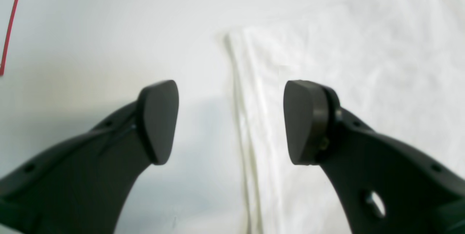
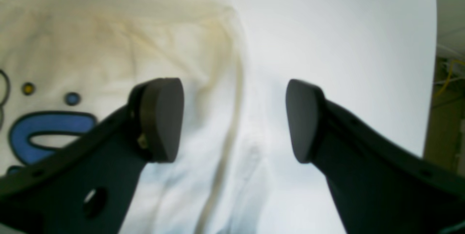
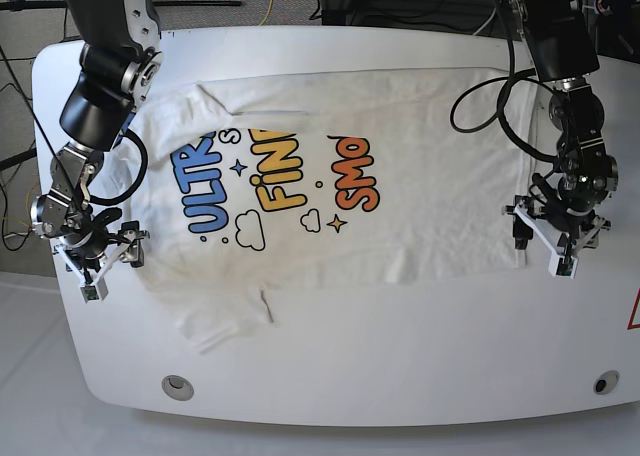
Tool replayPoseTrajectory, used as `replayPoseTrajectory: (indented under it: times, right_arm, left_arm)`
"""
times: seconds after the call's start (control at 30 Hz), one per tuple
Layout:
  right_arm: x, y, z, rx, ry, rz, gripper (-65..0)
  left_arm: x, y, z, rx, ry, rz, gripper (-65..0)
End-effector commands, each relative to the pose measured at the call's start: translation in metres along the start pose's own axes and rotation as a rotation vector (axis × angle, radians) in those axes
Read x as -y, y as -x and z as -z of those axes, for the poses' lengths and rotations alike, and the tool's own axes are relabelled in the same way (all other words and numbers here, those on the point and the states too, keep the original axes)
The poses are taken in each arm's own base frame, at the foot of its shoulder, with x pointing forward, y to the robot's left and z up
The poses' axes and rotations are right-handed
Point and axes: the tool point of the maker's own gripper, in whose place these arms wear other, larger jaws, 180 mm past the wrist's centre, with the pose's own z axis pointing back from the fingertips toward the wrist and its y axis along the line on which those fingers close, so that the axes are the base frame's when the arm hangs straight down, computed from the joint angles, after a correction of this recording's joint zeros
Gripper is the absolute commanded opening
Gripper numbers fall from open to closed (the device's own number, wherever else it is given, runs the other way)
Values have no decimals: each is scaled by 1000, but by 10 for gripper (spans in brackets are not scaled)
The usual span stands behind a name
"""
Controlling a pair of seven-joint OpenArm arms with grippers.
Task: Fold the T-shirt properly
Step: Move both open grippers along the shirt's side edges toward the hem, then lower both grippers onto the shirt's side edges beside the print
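- Lying print-side up, the T-shirt (image 3: 330, 191) was spread across the white table (image 3: 400, 346), collar end toward the base view's left, hem toward its right.
- Print: "ULTRA" in blue, "FINE" in yellow, "SMOL" in orange, with small clouds and stars around the letters.
- One sleeve (image 3: 220, 321) lay on the near side, creased and turned slightly; the other was folded in with the far side, over part of the print.
- Left gripper (image 1: 231, 122): jaws spread wide, nothing between them; positioned over the hem edge, one finger above cloth, the other above bare table. The fingers were clear of the surface.
- Right gripper (image 2: 234, 119): jaws likewise parted and empty; positioned over the shirt's edge at the collar end, the blue letter "U" (image 2: 47, 136) visible beside one finger.
- Red line (image 1: 9, 23): a thin marking on the table, well apart from the hem, in the left wrist view's corner.
- Cables (image 3: 480, 106): black, looped over the table beside the left arm.
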Motion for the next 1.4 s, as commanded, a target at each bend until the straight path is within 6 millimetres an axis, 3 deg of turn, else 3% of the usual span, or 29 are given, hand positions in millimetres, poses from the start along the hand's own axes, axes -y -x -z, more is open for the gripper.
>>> replayPoseTrajectory:
  times: [0.0, 0.3, 0.37, 0.57, 0.7, 0.97, 1.37]
  right_arm:
    - [16, -28, -10, 70, 29, -11, -228]
    - [18, -21, -8, 33, 25, -40, -227]
    - [13, -6, -2, -2, 7, -27, -226]
    - [3, 1, 7, -8, -28, 4, -226]
    - [-12, -5, 22, 8, -81, 37, -227]
    - [-31, -16, 35, 47, -139, 75, -227]
    - [-34, -17, 41, 43, -164, 101, -230]
  left_arm:
    - [-8, -24, -2, 61, -12, -4, -231]
    - [-10, -26, 6, 51, -2, -30, -238]
    - [-11, -19, 12, 35, 5, -43, -231]
    - [-11, -3, 22, -1, 27, -90, -231]
    - [-4, 12, 29, -39, 48, -88, -230]
    - [2, 21, 32, -59, 67, -80, -233]
    - [-1, 14, 29, -52, 57, -82, -232]
